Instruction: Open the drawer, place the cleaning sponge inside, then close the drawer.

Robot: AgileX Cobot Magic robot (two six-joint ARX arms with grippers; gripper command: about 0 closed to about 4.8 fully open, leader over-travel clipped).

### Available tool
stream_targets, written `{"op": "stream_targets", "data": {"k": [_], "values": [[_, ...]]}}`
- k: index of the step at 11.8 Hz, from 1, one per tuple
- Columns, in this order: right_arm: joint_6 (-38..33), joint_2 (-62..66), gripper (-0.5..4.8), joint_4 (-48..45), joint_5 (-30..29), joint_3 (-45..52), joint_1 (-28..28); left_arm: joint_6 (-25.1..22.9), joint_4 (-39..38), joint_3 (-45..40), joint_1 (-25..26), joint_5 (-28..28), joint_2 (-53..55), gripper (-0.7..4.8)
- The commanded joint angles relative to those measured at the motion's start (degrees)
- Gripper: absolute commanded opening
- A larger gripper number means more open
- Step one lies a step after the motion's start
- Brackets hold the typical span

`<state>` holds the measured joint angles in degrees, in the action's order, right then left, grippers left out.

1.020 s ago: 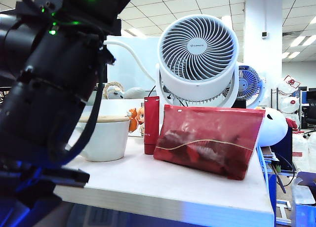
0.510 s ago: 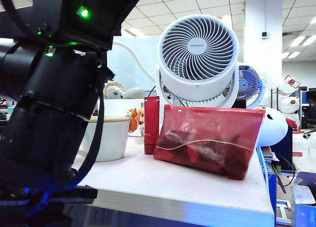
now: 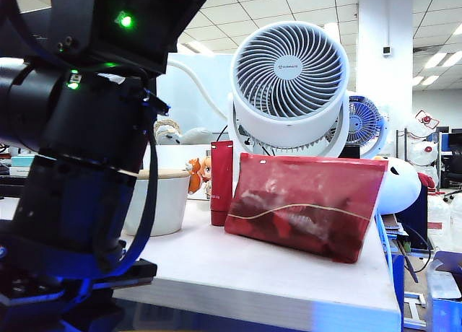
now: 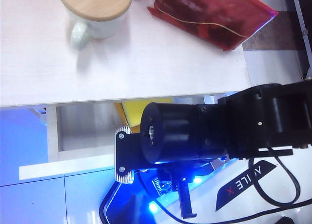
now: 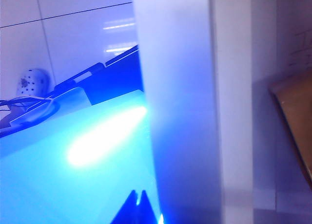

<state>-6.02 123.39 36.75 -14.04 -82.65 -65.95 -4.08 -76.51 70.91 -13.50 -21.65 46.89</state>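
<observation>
In the left wrist view the drawer (image 4: 83,129) stands pulled out under the white desk top (image 4: 146,63), its inside pale. The yellow cleaning sponge (image 4: 132,113) lies inside it, partly hidden by the black right arm (image 4: 195,134) that reaches across in front. In the right wrist view my right gripper (image 5: 138,204) is shut, its two dark tips together with nothing between them, close against the pale blue-white drawer front (image 5: 73,175). My left gripper's own fingers do not show in any view.
On the desk stand a white mug with a wooden lid (image 3: 155,198), a red tube (image 3: 221,180), a red translucent pouch (image 3: 307,206) and a white fan (image 3: 289,83). The right arm (image 3: 72,166) fills the left foreground of the exterior view.
In the exterior view the black arm has swung a little to the right and turned at the wrist, covering more of the mug. Nothing on the desk has moved.
</observation>
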Motion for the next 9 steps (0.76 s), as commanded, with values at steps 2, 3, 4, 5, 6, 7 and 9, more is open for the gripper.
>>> {"op": "stream_targets", "data": {"k": [2, 3, 4, 5, 6, 7, 9], "values": [[0.0, -0.1, -0.02, 0.8, 3.5, -0.4, 0.1, -0.2, 0.3, 0.2, 0.0, 0.0, -0.1, -0.03], [0.0, -0.1, -0.02, 0.9, 4.0, -0.5, 0.2, -0.2, 0.3, 0.2, 0.0, 0.0, -0.1, -0.03], [0.0, -0.1, -0.02, 1.1, 4.1, -0.5, 0.4, -0.2, 0.3, 0.2, 0.0, 0.0, -0.1, -0.03], [0.0, -0.1, -0.02, 1.3, 4.1, -0.5, 0.7, -0.2, 0.3, 0.2, 0.0, 0.0, -0.1, -0.03], [0.1, -0.2, -0.02, 2.0, 6.5, -0.5, 1.0, -0.2, 0.3, 0.2, 0.0, 0.0, -0.1, -0.03], [0.3, -0.2, -0.02, 2.2, 7.1, -0.5, 1.3, -0.2, 0.3, 0.2, 0.0, 0.0, -0.1, -0.03], [0.3, -0.2, -0.02, 2.4, 8.9, -0.5, 1.7, -0.2, 0.3, 0.2, 0.0, 0.0, -0.1, -0.03]]}}
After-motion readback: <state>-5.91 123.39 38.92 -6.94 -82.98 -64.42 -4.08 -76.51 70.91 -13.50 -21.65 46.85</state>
